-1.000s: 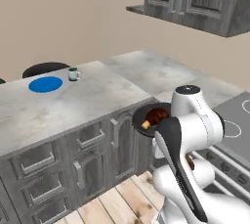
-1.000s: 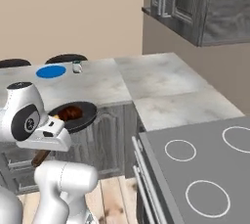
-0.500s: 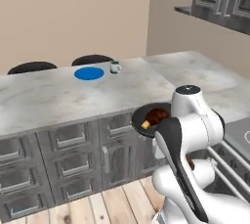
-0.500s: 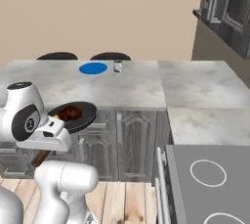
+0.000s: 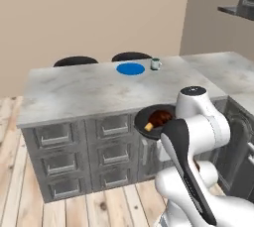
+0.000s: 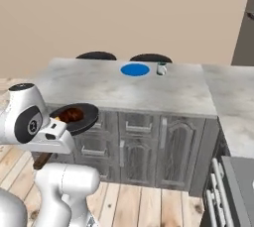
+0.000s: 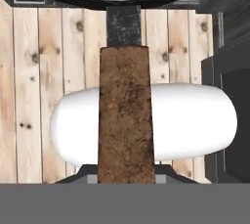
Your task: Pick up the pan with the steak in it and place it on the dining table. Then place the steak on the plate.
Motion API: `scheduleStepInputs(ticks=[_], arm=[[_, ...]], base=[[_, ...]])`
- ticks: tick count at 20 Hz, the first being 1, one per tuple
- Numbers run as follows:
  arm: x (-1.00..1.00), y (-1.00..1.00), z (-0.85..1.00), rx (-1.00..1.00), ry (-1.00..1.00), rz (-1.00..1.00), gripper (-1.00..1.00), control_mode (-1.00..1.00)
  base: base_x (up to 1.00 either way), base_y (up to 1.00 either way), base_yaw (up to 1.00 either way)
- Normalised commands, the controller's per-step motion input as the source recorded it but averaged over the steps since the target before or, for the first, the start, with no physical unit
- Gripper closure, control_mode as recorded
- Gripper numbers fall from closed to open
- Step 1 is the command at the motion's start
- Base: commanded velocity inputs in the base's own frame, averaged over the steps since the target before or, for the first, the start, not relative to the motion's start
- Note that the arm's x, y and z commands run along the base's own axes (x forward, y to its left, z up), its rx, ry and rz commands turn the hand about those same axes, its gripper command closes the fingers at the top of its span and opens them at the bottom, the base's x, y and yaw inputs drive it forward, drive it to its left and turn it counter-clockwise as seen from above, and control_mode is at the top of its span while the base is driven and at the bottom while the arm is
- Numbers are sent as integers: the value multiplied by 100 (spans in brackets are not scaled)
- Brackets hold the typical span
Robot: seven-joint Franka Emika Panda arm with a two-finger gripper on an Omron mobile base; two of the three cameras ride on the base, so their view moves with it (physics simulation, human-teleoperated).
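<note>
Left base view: your pan [image 5: 158, 120] with steak [image 5: 159, 117] hangs short of the bench [image 5: 89, 92].
Right base view: plate [image 6: 135, 70] lies ahead, beyond the pan. Hand view: your claw pinches the handle [image 7: 126, 120], which runs straight away from it.

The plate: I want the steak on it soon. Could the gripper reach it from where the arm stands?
Probably not yet. The plate lies at the table's far edge, the gripper is shut on the pan handle, held off the near side, so the base likely has to move closer.
</note>
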Motion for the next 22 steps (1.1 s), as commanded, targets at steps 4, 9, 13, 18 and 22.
scheduleStepInputs(ticks=[4, 9, 13, 18, 22], arm=[[0, 0, 0, 0, 0, 0, 100, 100], [0, 0, 0, 0, 0, 0, 100, 100], [0, 0, 0, 0, 0, 0, 100, 100], [0, 0, 0, 0, 0, 0, 100, 100], [0, 0, 0, 0, 0, 0, 100, 100]], base=[[0, 100, 8], [0, 100, 6], [1, 100, 4], [2, 100, 4], [2, 100, 4]])
